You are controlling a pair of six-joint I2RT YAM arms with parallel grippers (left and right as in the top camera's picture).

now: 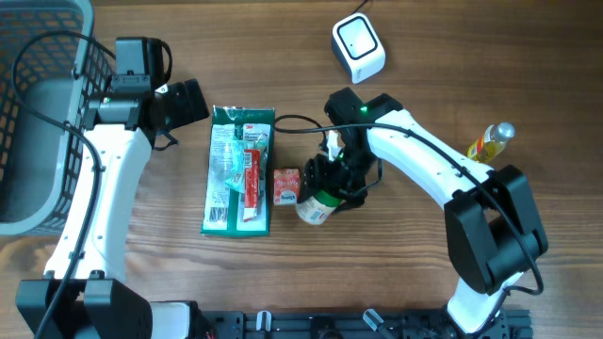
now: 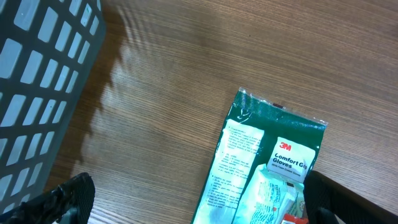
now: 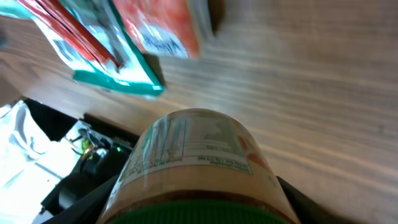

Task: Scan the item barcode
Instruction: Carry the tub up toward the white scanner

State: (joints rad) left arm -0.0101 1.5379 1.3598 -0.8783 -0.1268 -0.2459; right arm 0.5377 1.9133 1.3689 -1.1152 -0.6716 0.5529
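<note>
Green-lidded jar (image 3: 199, 168) fills the right wrist view, clamped at its lid end between the fingers of the right gripper (image 1: 332, 181). Its long axis runs from the pincer toward the near edge of the table (image 1: 405, 268), with the printed label turned up. Whether a barcode sits on that face is too blurred to tell. The white scanner (image 1: 358, 47) stands well apart, beyond the gripper on the far side, so the right arm is nearer. The left gripper (image 1: 185, 102) hangs wide open and empty beside the gloves pack (image 1: 240, 169)
</note>
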